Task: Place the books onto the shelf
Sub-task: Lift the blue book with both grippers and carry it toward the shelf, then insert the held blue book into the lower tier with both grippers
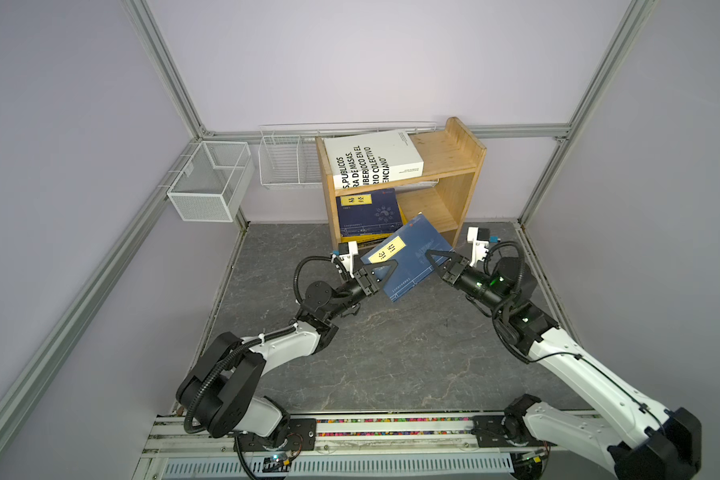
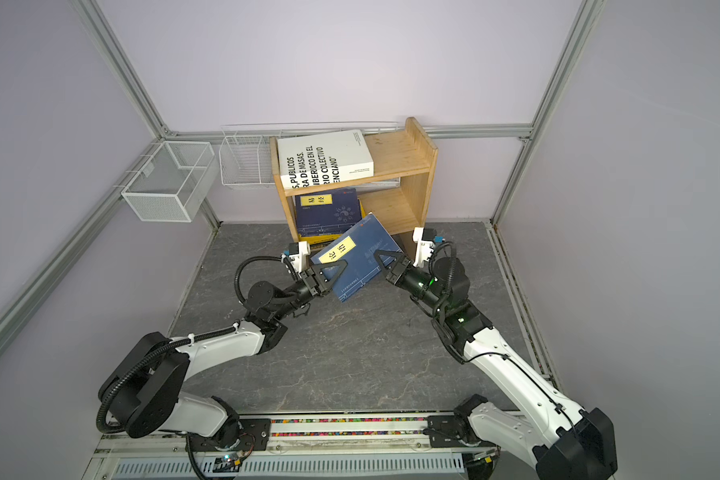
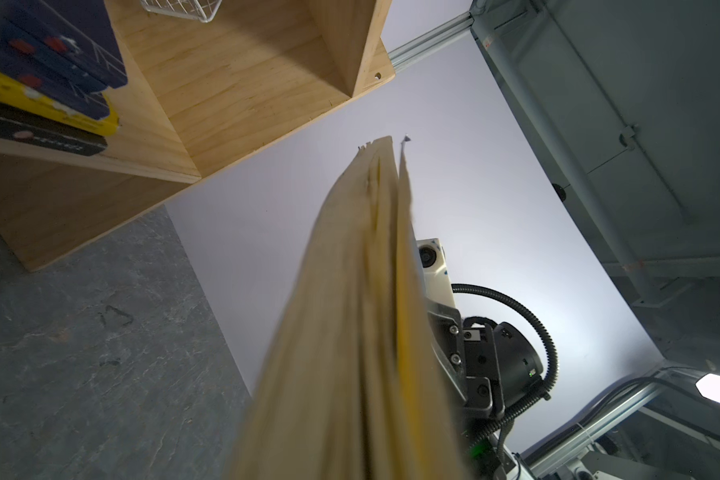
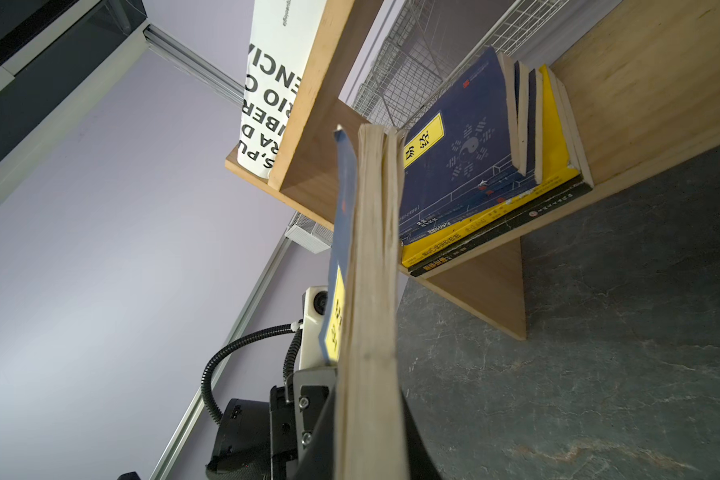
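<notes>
We hold one navy book (image 1: 410,259) tilted in the air just in front of the shelf (image 1: 454,151), its far corner pointing toward the lower tier. Our left gripper (image 1: 385,272) is clamped on its left edge, and our right gripper (image 1: 438,261) pinches its right edge. The white book (image 1: 371,160) lies on the upper tier, and a stack (image 1: 366,216) of navy, yellow and black books fills the lower tier's left side

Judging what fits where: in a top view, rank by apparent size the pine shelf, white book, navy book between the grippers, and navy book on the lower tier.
1. shelf
2. white book and held navy book look alike; the held one is nearer the camera, so unranked
3. lower-tier navy book, partly hidden
</notes>
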Controlling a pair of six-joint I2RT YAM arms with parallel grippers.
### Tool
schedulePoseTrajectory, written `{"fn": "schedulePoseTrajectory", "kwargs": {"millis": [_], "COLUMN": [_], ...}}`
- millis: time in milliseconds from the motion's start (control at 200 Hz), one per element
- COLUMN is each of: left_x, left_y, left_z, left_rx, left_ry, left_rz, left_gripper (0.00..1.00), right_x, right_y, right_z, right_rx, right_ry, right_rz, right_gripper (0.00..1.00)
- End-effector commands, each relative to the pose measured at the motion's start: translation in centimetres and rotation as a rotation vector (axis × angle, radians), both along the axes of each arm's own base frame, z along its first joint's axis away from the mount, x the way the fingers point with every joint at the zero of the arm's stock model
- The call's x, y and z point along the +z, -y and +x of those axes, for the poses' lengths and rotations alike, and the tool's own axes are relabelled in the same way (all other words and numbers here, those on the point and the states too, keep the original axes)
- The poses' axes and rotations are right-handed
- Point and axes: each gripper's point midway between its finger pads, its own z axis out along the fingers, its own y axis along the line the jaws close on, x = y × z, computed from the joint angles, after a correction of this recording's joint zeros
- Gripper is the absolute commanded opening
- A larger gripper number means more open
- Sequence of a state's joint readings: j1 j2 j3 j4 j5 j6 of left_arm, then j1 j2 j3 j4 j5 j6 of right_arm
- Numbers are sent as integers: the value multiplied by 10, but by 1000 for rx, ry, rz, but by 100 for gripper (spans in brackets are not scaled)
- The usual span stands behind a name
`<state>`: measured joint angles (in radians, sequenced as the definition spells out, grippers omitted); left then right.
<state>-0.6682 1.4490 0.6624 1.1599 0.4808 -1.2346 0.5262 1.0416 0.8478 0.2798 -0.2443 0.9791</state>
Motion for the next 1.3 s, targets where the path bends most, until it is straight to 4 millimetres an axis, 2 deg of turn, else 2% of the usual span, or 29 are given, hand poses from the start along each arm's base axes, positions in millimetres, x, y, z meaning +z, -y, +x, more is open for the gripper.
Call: {"fn": "schedulePoseTrajectory", "kwargs": {"millis": [0,85,100,130,155,260,365,475,560,860,1095,1300], "left_x": [40,43,42,42,41,47,56,65,70,87,88,89], "left_y": [-2,-2,-1,-1,-2,-12,-23,-26,-26,-32,-32,-35], "left_z": [-16,-18,-19,-20,-21,-32,-44,-58,-60,-40,-31,-25], "left_rx": [-25,-31,-33,-51,-74,-159,-219,-274,-282,-186,-172,-136], "left_ry": [125,134,146,152,148,167,178,203,207,254,260,268], "left_rz": [-6,80,108,160,201,300,339,346,349,360,368,348], "left_gripper": [7,0,0,0,0,0,0,0,0,0,0,0], "right_x": [9,-5,6,4,3,6,9,11,15,1,-10,-17], "right_y": [7,11,12,14,15,16,16,10,4,4,5,5], "right_z": [-2,-3,-3,-4,-5,-15,-20,-22,-26,-39,-48,-48], "right_rx": [-18,-3,-2,12,33,163,256,346,398,436,450,448], "right_ry": [51,29,46,40,40,53,45,32,50,25,-21,-49], "right_rz": [-35,-103,-103,-126,-147,-185,-165,-134,-97,-113,-104,-78], "right_gripper": [29,62,67,77,81,85,84,71,67,52,38,37]}}
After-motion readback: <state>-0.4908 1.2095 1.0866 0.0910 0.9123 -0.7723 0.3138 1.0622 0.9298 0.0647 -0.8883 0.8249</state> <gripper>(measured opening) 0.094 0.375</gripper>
